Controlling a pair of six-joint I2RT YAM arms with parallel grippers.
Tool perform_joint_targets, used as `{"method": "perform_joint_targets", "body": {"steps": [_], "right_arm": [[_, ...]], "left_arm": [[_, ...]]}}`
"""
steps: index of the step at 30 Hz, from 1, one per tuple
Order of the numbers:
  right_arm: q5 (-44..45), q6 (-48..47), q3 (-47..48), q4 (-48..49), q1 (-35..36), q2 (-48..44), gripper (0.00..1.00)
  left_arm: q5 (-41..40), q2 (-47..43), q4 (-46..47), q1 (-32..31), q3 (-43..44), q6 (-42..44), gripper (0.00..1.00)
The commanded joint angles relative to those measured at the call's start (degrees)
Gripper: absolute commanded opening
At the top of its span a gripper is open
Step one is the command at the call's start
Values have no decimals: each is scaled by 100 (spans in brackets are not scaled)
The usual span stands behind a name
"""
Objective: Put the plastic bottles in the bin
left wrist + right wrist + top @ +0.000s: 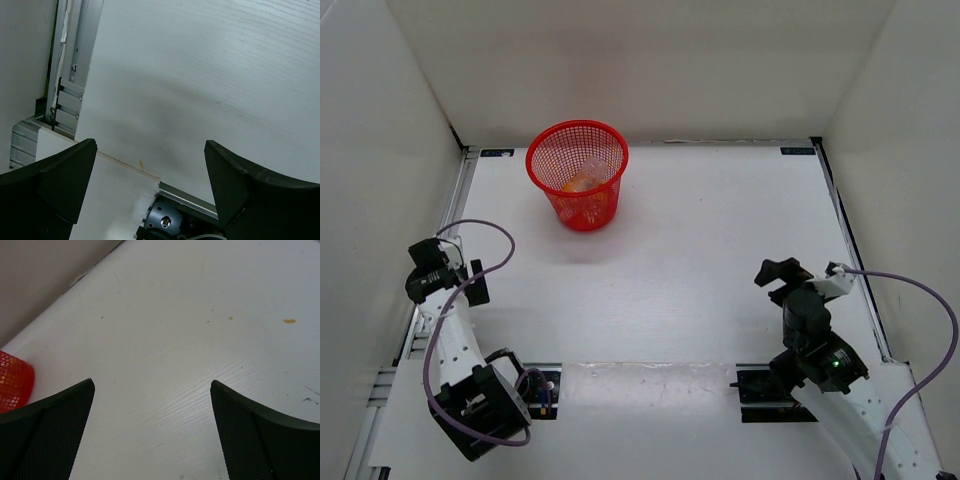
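The red mesh bin [578, 172] stands upright at the back left of the table, and its edge [14, 381] shows at the left of the right wrist view. Inside it lie plastic bottles [582, 182], orange contents and a pale clear shape showing through the mouth. My left gripper [445, 268] hovers at the table's left edge, far from the bin; its jaws are wide open with only bare table between them [150, 150]. My right gripper [778, 272] sits at the right side, also open and empty [152, 390].
White walls enclose the table on the left, back and right. An aluminium rail [65, 75] runs along the left edge. The left arm's base [167, 222] shows below the left gripper. Purple cables [920, 330] loop beside both arms.
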Motion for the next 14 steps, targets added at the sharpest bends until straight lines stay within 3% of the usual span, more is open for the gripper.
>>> {"method": "perform_joint_targets", "body": {"steps": [1,9,14], "right_arm": [[448,611,-94,-295,-12,21,100],[395,674,310,-419,-12,1320,100],[264,674,434,-367,-12,1621,100]], "left_arm": [[104,-19,144,7,-18,-220,100],[104,-19,92,7,122,-220,100],[209,-150,21,7,61,-159,100]]}}
